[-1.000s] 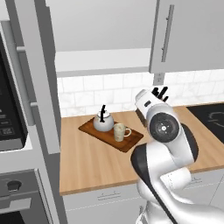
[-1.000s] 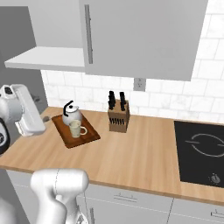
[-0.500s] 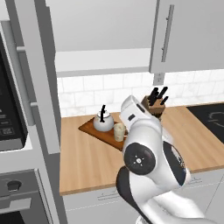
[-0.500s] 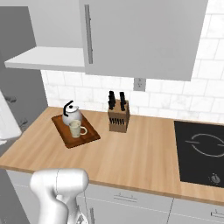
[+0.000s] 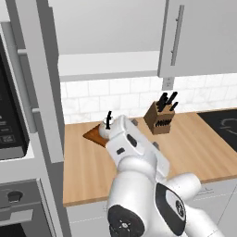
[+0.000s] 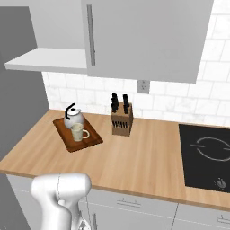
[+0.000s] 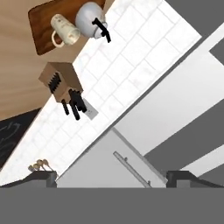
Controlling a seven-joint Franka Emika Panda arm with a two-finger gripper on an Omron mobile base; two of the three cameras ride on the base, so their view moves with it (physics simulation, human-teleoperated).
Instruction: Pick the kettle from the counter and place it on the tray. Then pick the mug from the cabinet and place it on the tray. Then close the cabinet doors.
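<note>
A knife block stands near a black cooktop.

Kettle and mug on tray, tray on counter, left of knife block.

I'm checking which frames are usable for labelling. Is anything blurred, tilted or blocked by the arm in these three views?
Right base view: sharp, evenly lit, soft shadows; kettle and mug on the tray read clearly. Left base view: the white arm hides most of the tray. Hand view: strongly rolled, so the counter sits upper left.
</note>
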